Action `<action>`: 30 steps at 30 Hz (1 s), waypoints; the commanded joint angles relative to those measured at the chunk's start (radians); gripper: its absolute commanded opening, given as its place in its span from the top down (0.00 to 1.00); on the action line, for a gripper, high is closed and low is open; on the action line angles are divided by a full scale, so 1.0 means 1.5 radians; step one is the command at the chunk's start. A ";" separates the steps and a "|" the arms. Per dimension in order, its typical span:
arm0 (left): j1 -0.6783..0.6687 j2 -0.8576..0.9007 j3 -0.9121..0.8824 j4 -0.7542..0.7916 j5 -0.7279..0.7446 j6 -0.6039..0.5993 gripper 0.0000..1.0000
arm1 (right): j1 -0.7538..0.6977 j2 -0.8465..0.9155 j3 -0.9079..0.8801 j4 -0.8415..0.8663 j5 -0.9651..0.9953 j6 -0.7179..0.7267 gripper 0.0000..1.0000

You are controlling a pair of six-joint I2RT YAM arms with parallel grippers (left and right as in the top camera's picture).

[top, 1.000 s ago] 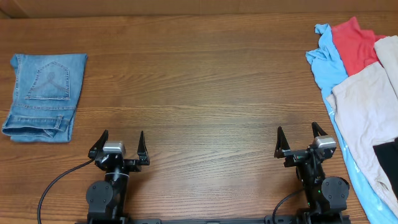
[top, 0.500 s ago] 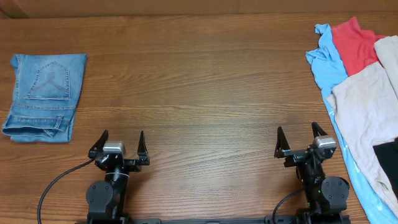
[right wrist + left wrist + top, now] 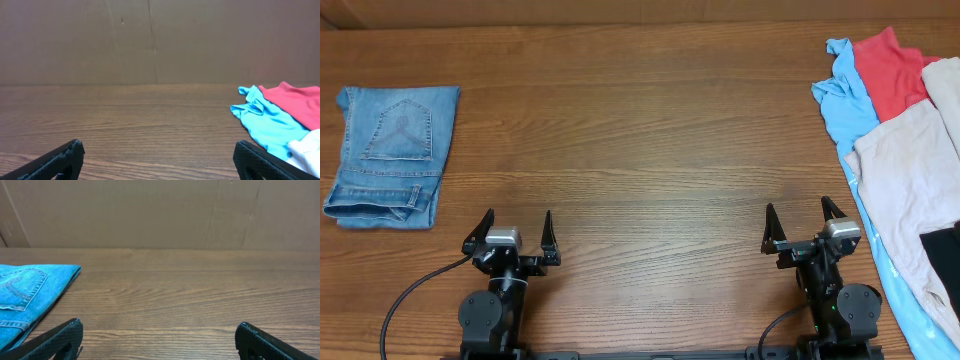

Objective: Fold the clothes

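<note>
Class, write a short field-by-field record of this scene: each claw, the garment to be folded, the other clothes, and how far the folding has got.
Arms: left claw open, empty; right claw open, empty
To fold: black T-shirt, at the right edge of the overhead view, cut off by the frame, not held
Other clothes: folded jeans far left; light blue garment, red garment and beige garment heaped on the right
Surface: wooden table
Progress: folding not begun
</note>
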 commanded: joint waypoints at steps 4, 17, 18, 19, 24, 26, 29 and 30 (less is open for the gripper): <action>0.005 -0.004 -0.002 -0.001 0.008 0.000 0.00 | 0.001 -0.004 -0.007 0.004 0.001 -0.002 0.00; 0.005 0.019 0.116 -0.117 0.005 -0.045 0.00 | 0.001 0.000 0.089 -0.080 0.119 0.088 0.00; 0.005 0.027 0.127 -0.126 0.004 -0.045 0.00 | 0.001 0.005 0.104 -0.093 0.131 0.088 0.00; 0.005 0.039 0.142 -0.137 -0.002 -0.045 0.00 | 0.001 0.010 0.117 -0.102 0.140 0.089 0.00; 0.005 0.214 0.283 -0.181 -0.027 -0.045 0.00 | 0.001 0.152 0.270 -0.179 0.175 0.089 0.00; 0.005 0.263 0.321 -0.191 -0.027 -0.048 0.00 | 0.001 0.202 0.302 -0.188 0.174 0.089 0.00; 0.005 0.352 0.396 -0.229 -0.026 -0.048 0.00 | 0.000 0.317 0.377 -0.222 0.174 0.089 0.00; 0.005 0.384 0.425 -0.249 -0.024 -0.048 0.00 | -0.001 0.359 0.404 -0.234 0.174 0.089 0.00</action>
